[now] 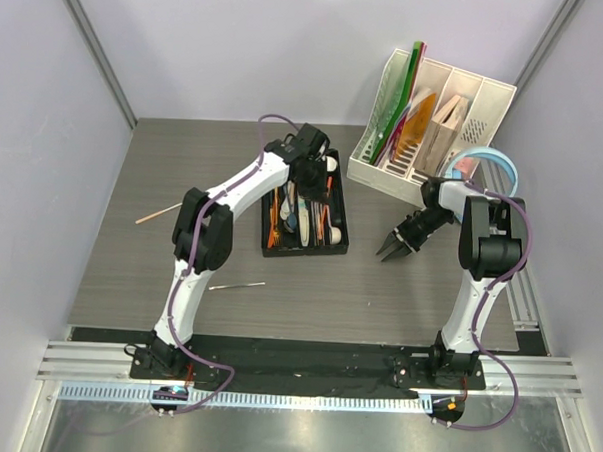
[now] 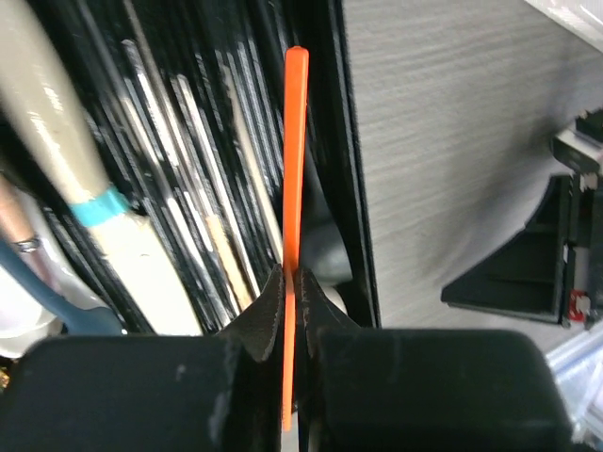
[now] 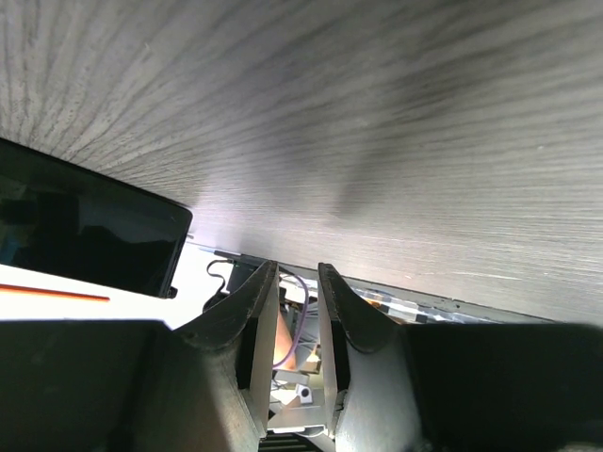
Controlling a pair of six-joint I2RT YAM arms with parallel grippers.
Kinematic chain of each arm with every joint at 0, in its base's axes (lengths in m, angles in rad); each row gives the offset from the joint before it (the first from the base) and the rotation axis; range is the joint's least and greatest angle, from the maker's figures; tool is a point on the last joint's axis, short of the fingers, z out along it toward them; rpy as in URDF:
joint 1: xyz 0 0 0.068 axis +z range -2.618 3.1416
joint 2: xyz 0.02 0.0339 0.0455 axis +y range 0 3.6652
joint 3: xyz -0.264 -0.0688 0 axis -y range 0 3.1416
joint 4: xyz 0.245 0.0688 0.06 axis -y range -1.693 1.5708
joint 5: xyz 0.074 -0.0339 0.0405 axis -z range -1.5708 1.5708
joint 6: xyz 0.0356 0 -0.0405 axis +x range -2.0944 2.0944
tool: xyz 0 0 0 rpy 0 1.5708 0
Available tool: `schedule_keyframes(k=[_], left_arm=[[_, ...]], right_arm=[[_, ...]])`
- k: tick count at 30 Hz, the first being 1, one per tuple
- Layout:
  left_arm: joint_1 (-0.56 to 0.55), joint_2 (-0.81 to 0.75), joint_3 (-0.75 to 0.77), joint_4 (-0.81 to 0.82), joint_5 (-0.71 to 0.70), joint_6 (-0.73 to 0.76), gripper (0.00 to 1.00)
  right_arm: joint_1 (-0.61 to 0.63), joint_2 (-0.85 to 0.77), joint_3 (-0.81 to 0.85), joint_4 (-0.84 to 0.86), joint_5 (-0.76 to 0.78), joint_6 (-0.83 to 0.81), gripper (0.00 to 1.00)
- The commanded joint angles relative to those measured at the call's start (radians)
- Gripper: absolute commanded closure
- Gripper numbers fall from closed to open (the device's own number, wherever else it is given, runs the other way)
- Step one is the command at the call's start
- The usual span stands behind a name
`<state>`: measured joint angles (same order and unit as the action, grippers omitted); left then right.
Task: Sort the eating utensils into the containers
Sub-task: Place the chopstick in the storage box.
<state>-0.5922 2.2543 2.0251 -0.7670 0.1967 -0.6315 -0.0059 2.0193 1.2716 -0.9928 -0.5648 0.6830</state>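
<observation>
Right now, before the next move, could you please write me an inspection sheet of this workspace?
Surface: grey wood-grain table.
Job's things: black cutlery tray holding mixed utensils; one wooden chopstick and one thin pale stick lie loose on the table.
Clutter: white file organiser, light-blue headphones.
Grippers: left gripper shut on an orange chopstick over the tray; right gripper open, empty, above the table.
Cables: purple cables run along both arms.
Surroundings: pale walls; metal rail at the near edge.

Top view high over whole table (image 1: 399, 290); left wrist close above tray (image 2: 350, 217); right wrist low, tray edge perhaps shared
</observation>
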Motion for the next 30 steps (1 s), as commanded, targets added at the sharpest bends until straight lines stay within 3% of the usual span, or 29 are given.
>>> schedule_keyframes(k=[1, 10, 16, 21, 25, 30], left_arm=[[0.014, -0.035, -0.020, 0.067, -0.085, -0.025, 1.00], [0.028, -0.012, -0.078, 0.123, -0.169, -0.042, 1.00], [0.040, 0.117, 0.078, 0.065, -0.080, -0.048, 1.00], [0.040, 0.140, 0.055, 0.064, -0.060, -0.069, 1.00], [0.040, 0.145, 0.053, 0.040, -0.054, -0.059, 0.86], [0.040, 0.044, -0.023, 0.063, -0.045, -0.022, 0.76]], right_arm=[[0.006, 0.041, 0.000, -0.059, -0.003, -0.022, 0.71], [0.006, 0.048, -0.008, -0.067, 0.009, -0.033, 0.71], [0.006, 0.058, 0.008, -0.069, 0.006, -0.030, 0.71], [0.006, 0.052, 0.002, -0.067, 0.008, -0.031, 0.71], [0.006, 0.052, -0.005, -0.067, 0.008, -0.031, 0.71], [0.006, 0.062, -0.003, -0.061, 0.008, -0.028, 0.71]])
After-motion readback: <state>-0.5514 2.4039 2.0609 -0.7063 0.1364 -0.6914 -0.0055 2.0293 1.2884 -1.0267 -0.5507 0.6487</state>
